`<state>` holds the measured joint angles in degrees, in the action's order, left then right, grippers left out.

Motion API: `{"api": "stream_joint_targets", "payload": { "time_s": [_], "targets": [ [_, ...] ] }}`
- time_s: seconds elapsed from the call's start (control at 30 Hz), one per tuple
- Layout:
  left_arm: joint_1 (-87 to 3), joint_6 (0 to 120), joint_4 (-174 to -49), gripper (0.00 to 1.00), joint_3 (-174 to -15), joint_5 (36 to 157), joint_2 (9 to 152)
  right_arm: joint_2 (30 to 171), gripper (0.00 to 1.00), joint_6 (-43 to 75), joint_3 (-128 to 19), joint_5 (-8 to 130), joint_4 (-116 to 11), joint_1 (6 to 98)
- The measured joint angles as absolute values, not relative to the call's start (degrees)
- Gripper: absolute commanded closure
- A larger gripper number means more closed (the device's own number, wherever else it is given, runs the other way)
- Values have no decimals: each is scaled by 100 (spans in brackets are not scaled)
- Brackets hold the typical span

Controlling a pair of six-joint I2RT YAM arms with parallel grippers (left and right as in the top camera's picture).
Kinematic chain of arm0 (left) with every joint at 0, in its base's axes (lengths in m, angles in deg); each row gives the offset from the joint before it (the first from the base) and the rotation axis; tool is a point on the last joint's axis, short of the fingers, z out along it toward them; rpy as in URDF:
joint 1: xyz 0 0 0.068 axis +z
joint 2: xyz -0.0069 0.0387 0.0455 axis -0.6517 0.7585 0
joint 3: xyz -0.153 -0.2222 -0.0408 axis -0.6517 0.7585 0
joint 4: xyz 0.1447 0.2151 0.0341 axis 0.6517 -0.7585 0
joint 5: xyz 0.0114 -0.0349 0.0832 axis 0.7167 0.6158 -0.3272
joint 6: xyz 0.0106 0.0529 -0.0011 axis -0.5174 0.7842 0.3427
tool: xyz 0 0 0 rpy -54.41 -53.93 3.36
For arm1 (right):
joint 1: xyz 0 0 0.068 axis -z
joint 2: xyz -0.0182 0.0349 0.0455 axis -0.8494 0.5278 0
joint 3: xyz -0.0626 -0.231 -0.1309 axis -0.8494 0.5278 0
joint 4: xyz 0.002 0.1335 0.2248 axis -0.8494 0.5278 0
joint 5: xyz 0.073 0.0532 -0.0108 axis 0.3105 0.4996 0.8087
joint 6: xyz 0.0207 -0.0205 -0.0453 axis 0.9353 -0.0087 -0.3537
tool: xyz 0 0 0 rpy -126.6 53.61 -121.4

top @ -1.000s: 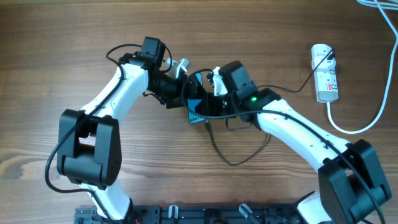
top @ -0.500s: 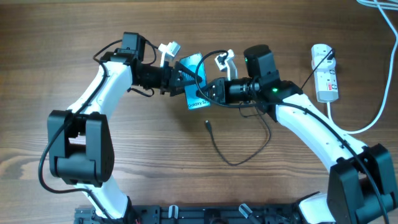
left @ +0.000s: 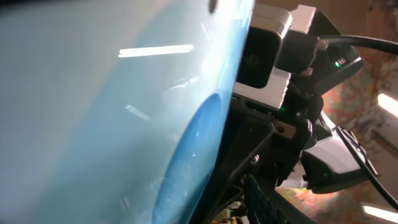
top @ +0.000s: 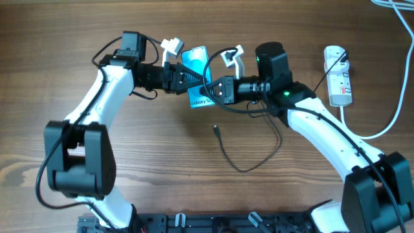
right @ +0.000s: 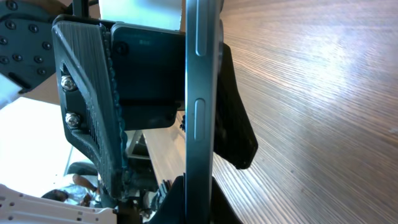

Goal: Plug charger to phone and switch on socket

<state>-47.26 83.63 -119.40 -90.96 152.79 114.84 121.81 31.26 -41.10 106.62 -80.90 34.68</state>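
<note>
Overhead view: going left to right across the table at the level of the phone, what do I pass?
left arm's wrist → phone → right arm's wrist → power strip → thick white lead. The loose black cable tip lies below the phone's right edge, so I leave it out of the order.

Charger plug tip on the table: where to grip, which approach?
Pinch the charger just behind its plug tip, coming straight down, squeezing across the cable. It lies flat on the table, end free, bare wood either side.
</note>
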Motion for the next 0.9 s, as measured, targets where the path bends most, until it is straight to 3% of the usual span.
{"api": "stream_joint_targets", "payload": {
  "time_s": [0.63, 0.73, 0.83, 0.9],
  "targets": [
    [-4702, 8048, -11280, 50, -9078, 15259, 11099, 12045, 96, 3257, -4185, 10950, -7946, 3468],
    [-4702, 7991, -11264, 57, -9078, 15259, 11099, 12045, 96, 3257, -4185, 10977, -7933, 3468],
    [-4693, 7947, -11264, 72, -9078, 15235, 11099, 12045, 96, 3255, -4185, 11036, -7935, 3468],
    [-4687, 7963, -11262, 75, -9072, 15176, 11099, 12038, 96, 3255, -4191, 11101, -7939, 3468]
  ]
}}
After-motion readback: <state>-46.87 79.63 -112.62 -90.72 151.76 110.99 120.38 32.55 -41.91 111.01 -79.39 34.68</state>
